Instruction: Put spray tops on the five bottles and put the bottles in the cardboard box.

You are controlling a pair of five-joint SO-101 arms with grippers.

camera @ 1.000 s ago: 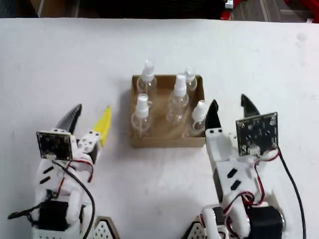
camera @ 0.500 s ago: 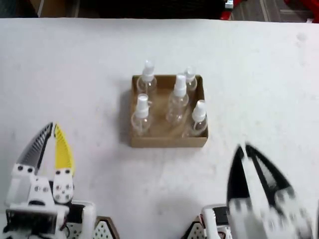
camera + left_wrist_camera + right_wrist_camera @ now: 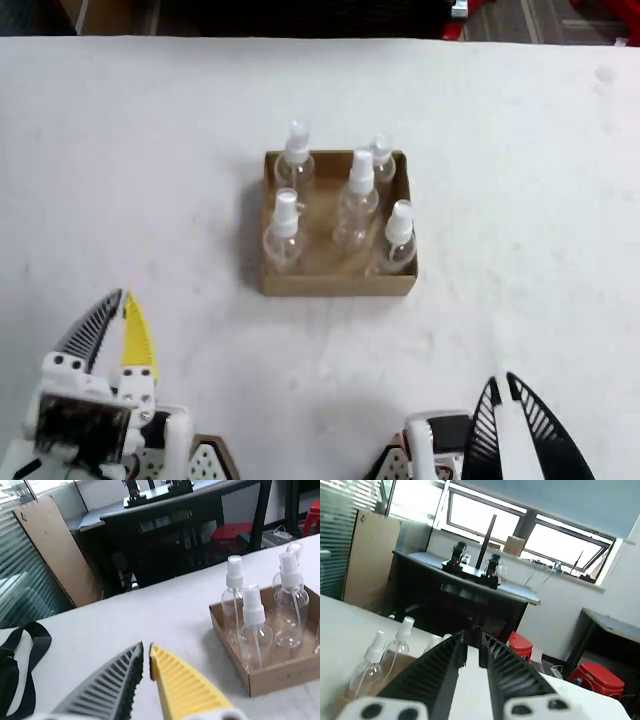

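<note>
The cardboard box (image 3: 338, 284) sits mid-table with all five clear bottles upright inside it, each wearing a white spray top, such as the bottle (image 3: 284, 238) at front left and the bottle (image 3: 398, 242) at front right. My left gripper (image 3: 122, 296), with one grey and one yellow finger, is shut and holds nothing, low at the near left, well clear of the box. The left wrist view shows the left gripper (image 3: 146, 651) pointing at open tabletop, with the box (image 3: 280, 674) and its bottles (image 3: 255, 632) off to the right. My right gripper (image 3: 501, 381) is shut and holds nothing at the near right. Beyond the right gripper (image 3: 472, 637) stand bottles (image 3: 370, 664).
White tabletop (image 3: 150, 130) lies open all round the box. Both arm bases (image 3: 420, 455) stand at the near edge. A black strap (image 3: 20, 652) lies on the table off to the left arm's side. Desks and red stools (image 3: 597, 680) stand in the room behind.
Both arms have drawn back from beside the box to the near edge. Both grippers, open a second ago, are now shut. The box and bottles have not moved.
</note>
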